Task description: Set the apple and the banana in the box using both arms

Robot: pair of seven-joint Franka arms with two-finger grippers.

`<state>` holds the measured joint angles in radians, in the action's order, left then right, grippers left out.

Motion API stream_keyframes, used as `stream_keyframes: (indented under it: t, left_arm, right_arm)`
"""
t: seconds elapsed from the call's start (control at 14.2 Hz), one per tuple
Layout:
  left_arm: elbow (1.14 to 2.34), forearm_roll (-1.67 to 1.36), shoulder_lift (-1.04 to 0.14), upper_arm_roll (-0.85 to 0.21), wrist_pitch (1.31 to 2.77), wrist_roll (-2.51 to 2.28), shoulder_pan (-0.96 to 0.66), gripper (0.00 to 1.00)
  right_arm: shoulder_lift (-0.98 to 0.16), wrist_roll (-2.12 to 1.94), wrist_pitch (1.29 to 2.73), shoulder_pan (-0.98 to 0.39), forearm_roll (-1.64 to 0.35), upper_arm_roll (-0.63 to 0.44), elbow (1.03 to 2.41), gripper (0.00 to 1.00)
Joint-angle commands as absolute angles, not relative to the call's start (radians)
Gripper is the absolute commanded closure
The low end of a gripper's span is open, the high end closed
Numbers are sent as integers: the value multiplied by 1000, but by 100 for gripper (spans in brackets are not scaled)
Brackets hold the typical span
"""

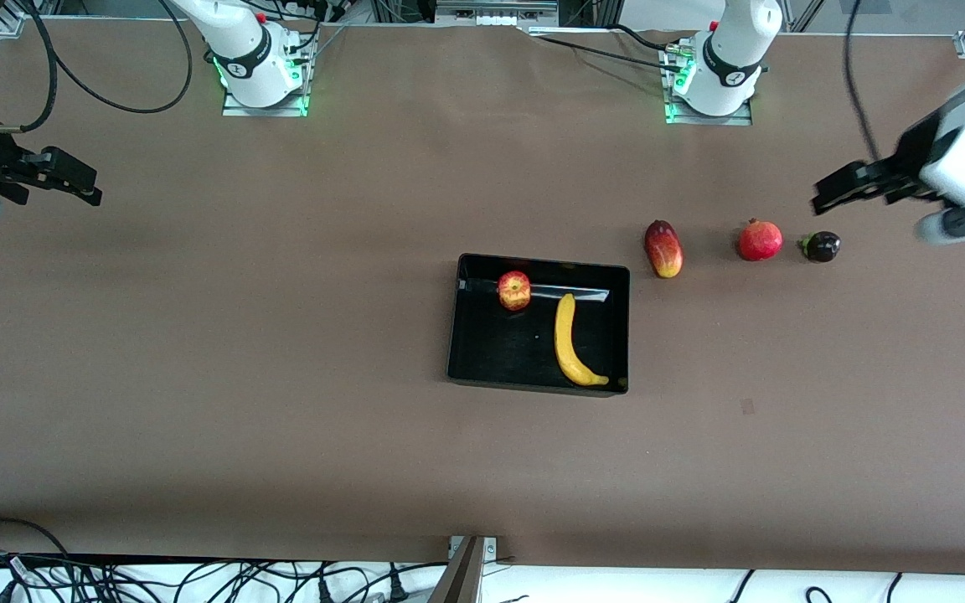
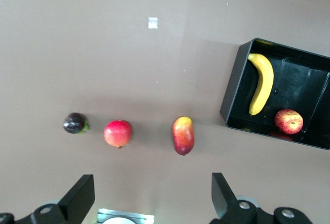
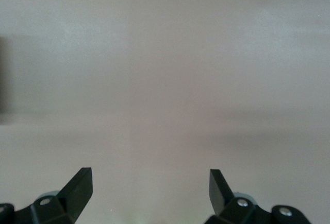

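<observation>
You see the apple (image 1: 514,291) and banana (image 1: 572,342) lying inside the black box (image 1: 455,327) at frame center, while the left gripper (image 1: 828,191) at the right edge and the right gripper (image 1: 85,186) at the left edge hang wide open, empty.

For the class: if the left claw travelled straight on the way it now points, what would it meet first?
Probably bare table. The open left claw faces down between the pomegranate and mango; depth is unclear, so it might graze either fruit.

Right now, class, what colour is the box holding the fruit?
Glossy black box, clearest in the front view.
</observation>
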<state>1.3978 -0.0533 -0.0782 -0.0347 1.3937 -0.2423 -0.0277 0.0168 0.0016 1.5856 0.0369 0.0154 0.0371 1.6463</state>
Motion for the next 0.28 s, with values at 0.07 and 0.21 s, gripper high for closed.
stream_keyframes:
  t: [0.07, 0.21]
  left_arm:
    - [1462, 6, 1, -8, 1408, -149, -31, 0]
    - [1462, 11, 5, 11, 1407, -127, -31, 0]
  right_arm:
    - [9, 11, 1572, 40, 15, 43, 1626, 0]
    - [11, 11, 1574, 40, 15, 41, 1626, 0]
